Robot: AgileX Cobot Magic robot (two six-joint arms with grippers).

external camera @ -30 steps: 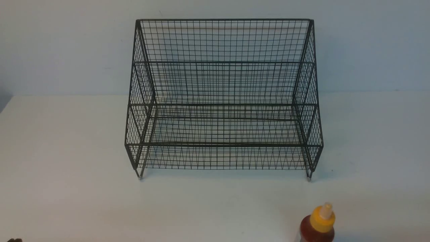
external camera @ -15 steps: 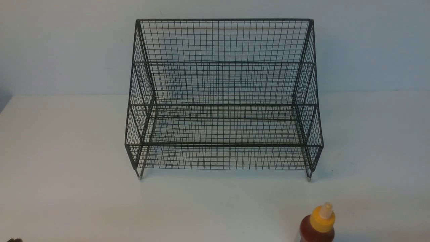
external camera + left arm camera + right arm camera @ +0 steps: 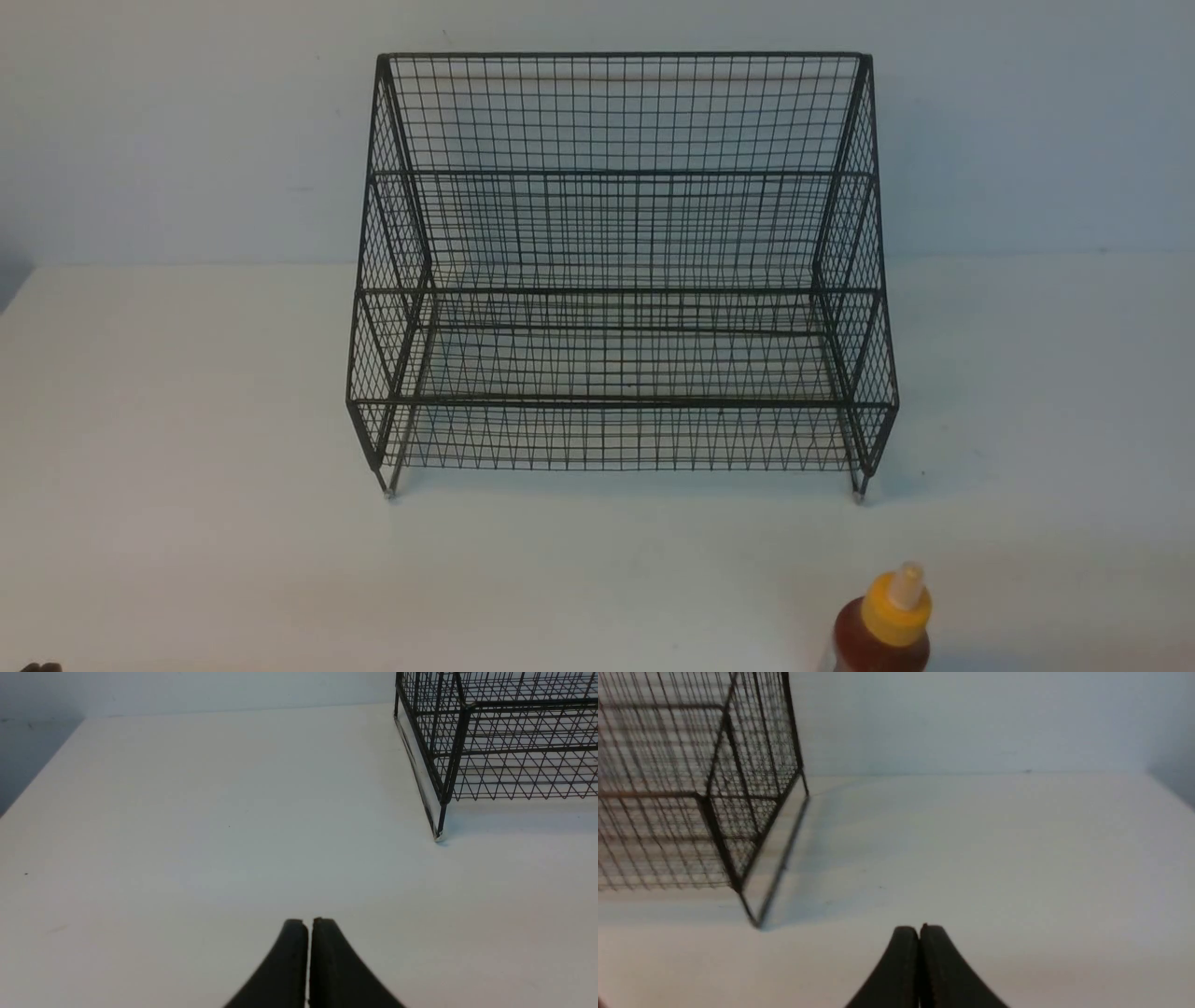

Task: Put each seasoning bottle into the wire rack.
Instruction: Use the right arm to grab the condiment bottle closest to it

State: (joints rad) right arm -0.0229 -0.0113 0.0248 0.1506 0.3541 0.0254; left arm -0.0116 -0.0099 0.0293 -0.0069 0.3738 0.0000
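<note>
The black wire rack stands at the middle back of the white table, its tiers empty. One seasoning bottle, reddish-brown with a yellow cap and cream nozzle, stands upright at the front right, cut off by the front view's lower edge. My left gripper is shut and empty over bare table, left of the rack's front left foot. My right gripper is shut and empty, right of the rack's right side. A sliver of the bottle shows at the right wrist view's bottom left corner.
The white table ends at a pale wall behind the rack. Its left edge and far right corner show in the wrist views. A dark sliver of the left arm sits at the front view's bottom left corner.
</note>
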